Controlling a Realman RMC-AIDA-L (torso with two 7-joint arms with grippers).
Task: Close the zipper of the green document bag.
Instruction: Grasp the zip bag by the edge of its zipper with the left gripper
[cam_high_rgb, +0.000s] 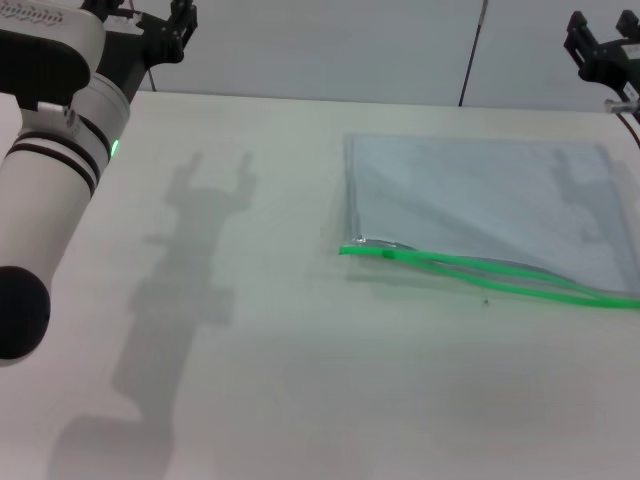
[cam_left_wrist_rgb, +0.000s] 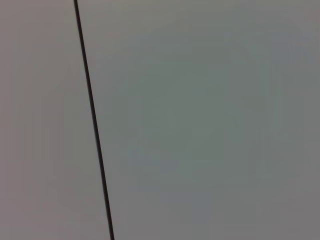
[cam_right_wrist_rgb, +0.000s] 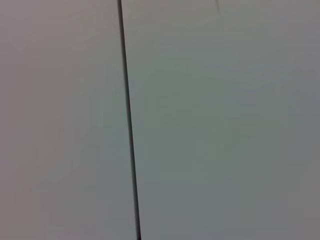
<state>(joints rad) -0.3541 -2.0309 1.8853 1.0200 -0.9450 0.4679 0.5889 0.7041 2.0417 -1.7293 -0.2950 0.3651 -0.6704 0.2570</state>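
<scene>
The green document bag (cam_high_rgb: 480, 205) lies flat on the table right of centre, a translucent grey-blue pouch. Its zipper (cam_high_rgb: 500, 278) runs along the near long edge as a bright green strip whose two strands gape apart toward the right. A small dark slider (cam_high_rgb: 386, 252) sits near the strip's left end. My left gripper (cam_high_rgb: 180, 25) hangs high at the far left, well away from the bag, and its shadow on the table shows two fingers spread open. My right gripper (cam_high_rgb: 600, 45) is raised at the far right, above the bag's far corner. Both wrist views show only a plain wall.
The pale table (cam_high_rgb: 280, 380) stretches wide to the left of and in front of the bag. My left arm (cam_high_rgb: 50, 170) fills the left side of the head view. A dark vertical seam (cam_high_rgb: 470, 55) marks the wall behind the table.
</scene>
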